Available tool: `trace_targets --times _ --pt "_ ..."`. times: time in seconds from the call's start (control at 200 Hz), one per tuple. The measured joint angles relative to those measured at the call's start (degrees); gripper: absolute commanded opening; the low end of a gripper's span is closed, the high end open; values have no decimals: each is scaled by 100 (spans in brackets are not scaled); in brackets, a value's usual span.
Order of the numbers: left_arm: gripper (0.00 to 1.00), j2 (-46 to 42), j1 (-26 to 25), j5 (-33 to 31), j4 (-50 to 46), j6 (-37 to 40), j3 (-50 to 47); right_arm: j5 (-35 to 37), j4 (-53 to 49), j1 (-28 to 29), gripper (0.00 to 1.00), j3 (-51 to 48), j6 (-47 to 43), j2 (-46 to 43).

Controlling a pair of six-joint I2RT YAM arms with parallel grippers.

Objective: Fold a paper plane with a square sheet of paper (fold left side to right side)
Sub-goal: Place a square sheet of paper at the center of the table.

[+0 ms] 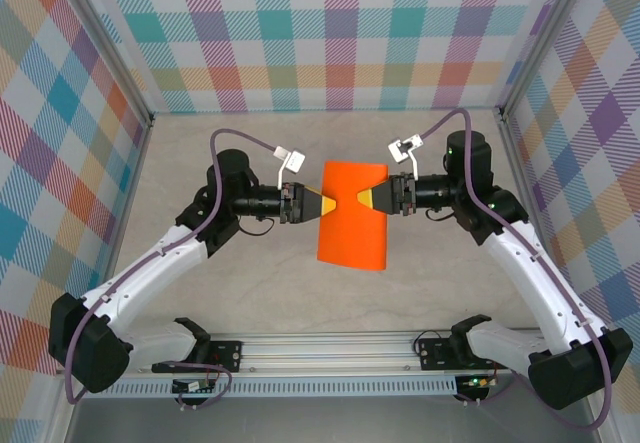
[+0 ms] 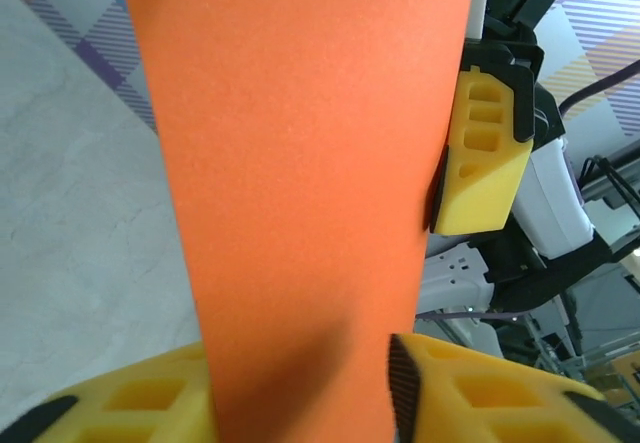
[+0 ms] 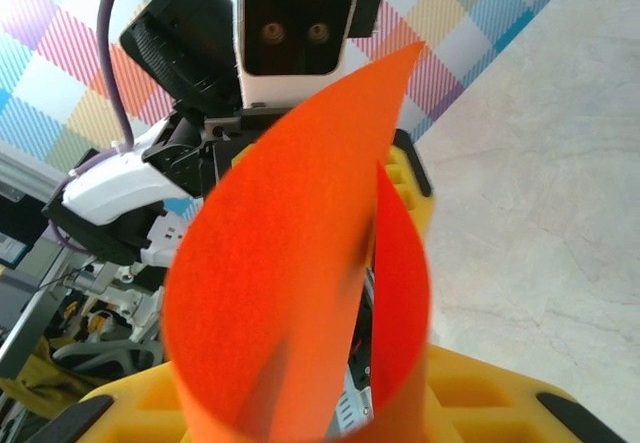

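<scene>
At the middle of the table [image 1: 250, 293], one square sheet of paper [image 1: 351, 235] is held between two tools, one on each of the two arms. It is bright orange on every face that shows. The left tool [image 1: 331, 206] meets the sheet's left edge and the right tool [image 1: 360, 199] its right edge, their yellow tips pointing at each other across the paper. Both are part open around the sheet. In the left wrist view the orange surface runs down between that tool's two yellow fingers [image 2: 470, 393], filling the gap, with one yellow finger of the right tool pressed to its far edge. In the right wrist view the paper is curled over — two layers come together and pass between the right tool's own fingers [image 3: 500, 403]. The sheet is bowed rather than flat, and no sharp crease can be made out. Checked walls [image 1: 330, 33] in many colours stand on three sides, and one metal rail [image 1: 330, 348] carries the two arm bases at the near edge.
</scene>
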Motion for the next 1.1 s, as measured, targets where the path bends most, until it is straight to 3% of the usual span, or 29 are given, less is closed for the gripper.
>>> trace_targets --times 0.1,0.18,0.335,0.51,0.74,0.95,1.1 --pt "14 46 0 -74 -44 13 -7 173 -122 0 36 0 -83 0" --pt "3 120 0 -164 -81 44 -11 352 -264 0 44 0 -175 0" --pt "0 304 9 -483 -494 146 -9 1029 -798 0 77 35 -407 4" --pt "0 857 280 -892 -1158 201 -9 2389 -1567 -2 100 111 -671 114" --pt "0 2277 870 -1488 -2173 627 208 3469 -1893 -11 99 -31 -660 660" --pt "0 3136 955 -2026 -3101 1255 734 3220 -1207 -11 66 -514 -195 1711" --pt "0 3182 1091 -2328 -3480 1539 911 2975 -525 -9 50 -691 190 2492"
